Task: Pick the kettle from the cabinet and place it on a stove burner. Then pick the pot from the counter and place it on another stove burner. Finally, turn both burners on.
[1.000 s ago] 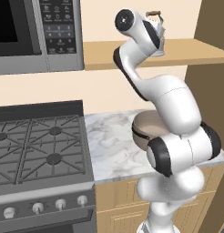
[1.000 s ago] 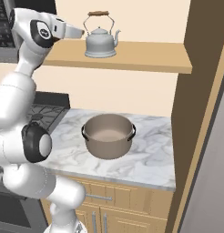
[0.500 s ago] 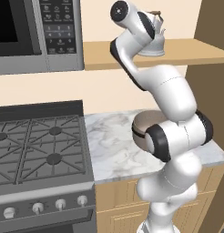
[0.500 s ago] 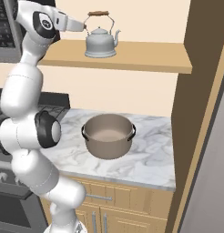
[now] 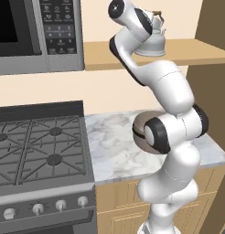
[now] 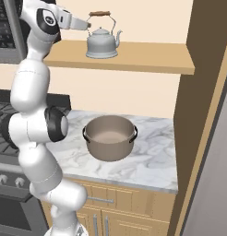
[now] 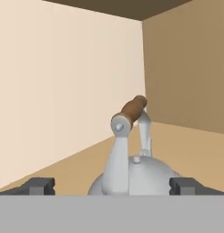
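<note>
Claw point(image 7: 111, 185) on the white arm stands fully spread, its two dark fingertips point(image 7: 38, 185) wide apart on either side of the small silvery-grey metal kettle point(image 6: 102, 40), gripping nothing. From the hand camera the kettle's arched handle with its brown wooden bar rises just ahead, between the tips. That kettle sits upright on the light tan wooden cabinet point(image 6: 147, 58) shelf. Below, the wide taupe-brown pot point(image 6: 110, 137) rests on the white marble-veined counter point(image 6: 152, 159).
</note>
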### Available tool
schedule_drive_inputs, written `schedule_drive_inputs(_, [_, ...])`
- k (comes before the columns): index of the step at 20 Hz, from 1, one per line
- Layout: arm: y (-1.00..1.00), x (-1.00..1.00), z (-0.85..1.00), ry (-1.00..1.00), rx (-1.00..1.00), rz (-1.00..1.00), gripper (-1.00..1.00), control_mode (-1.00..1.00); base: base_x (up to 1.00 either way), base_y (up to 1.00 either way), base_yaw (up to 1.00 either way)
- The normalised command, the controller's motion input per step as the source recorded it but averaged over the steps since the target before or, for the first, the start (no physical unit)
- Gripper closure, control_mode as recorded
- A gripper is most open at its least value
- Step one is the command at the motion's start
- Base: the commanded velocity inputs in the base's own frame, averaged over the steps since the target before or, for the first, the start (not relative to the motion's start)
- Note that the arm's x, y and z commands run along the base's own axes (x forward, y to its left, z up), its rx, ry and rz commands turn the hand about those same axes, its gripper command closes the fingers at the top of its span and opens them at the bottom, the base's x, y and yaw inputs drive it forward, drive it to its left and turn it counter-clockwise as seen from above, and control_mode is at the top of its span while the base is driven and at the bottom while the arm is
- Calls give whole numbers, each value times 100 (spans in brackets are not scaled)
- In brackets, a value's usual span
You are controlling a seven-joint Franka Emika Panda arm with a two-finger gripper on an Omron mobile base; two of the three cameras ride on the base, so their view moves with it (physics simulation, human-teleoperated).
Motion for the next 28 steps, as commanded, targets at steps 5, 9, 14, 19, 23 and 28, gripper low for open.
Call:
schedule_drive_inputs(5, [-15, 12, 0, 0, 0, -5, -100, -100, 0, 0, 0])
schedule_drive_inputs(9, [-15, 2, 0, 0, 0, -3, -100, -100, 0, 0, 0])
schedule_drive_inputs(14, [-16, 0, -9, 0, 0, -2, -100, -100, 0, 0, 0])
schedule_drive_inputs(19, [-3, 0, -16, 0, 0, -2, -100, -100, 0, 0, 0])
schedule_drive_inputs(23, [8, 8, -11, 0, 0, -1, 100, -100, 0, 0, 0])
schedule_drive_inputs(28, [1, 0, -1, 0, 0, 0, 100, -100, 0, 0, 0])
